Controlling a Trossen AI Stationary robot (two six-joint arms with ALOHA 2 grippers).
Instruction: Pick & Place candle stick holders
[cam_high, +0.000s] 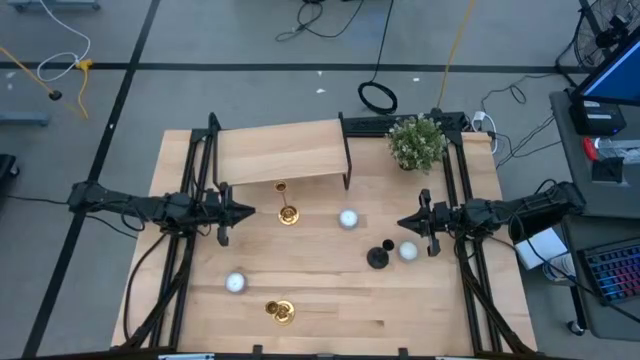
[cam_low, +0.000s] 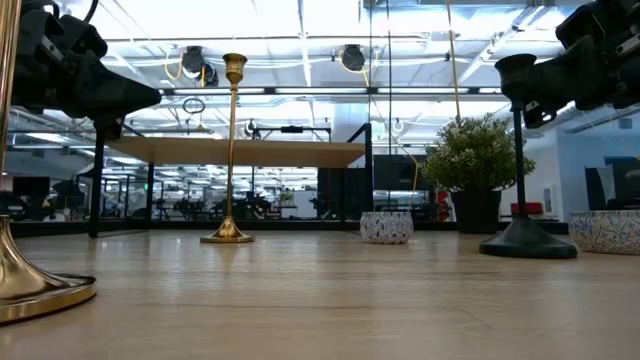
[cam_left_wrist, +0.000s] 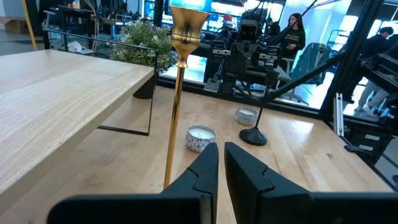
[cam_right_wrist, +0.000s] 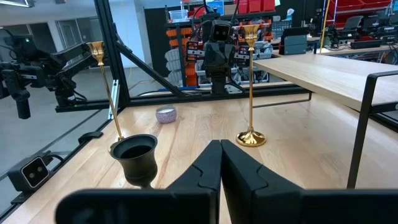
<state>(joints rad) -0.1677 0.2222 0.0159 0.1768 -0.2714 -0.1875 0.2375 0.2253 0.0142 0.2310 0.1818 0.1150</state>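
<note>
Three candle stick holders stand upright on their round bases on the wooden table. One gold holder (cam_high: 287, 212) stands just right of my left gripper (cam_high: 245, 211), and its stem (cam_left_wrist: 176, 106) rises close in front of the fingers. The other gold holder (cam_high: 280, 311) stands near the front edge. The black holder (cam_high: 377, 257) stands near and a little left of my right gripper (cam_high: 405, 224), and its cup (cam_right_wrist: 134, 155) shows beside the fingers. Both grippers (cam_left_wrist: 221, 148) (cam_right_wrist: 221, 144) are shut, empty and held above the table.
A raised wooden shelf (cam_high: 280, 155) on black legs stands at the back. A potted plant (cam_high: 417, 143) is at the back right. Small white candle tins sit at the middle (cam_high: 348, 219), beside the black holder (cam_high: 408, 251) and front left (cam_high: 235, 283). People show beyond the table (cam_left_wrist: 293, 37).
</note>
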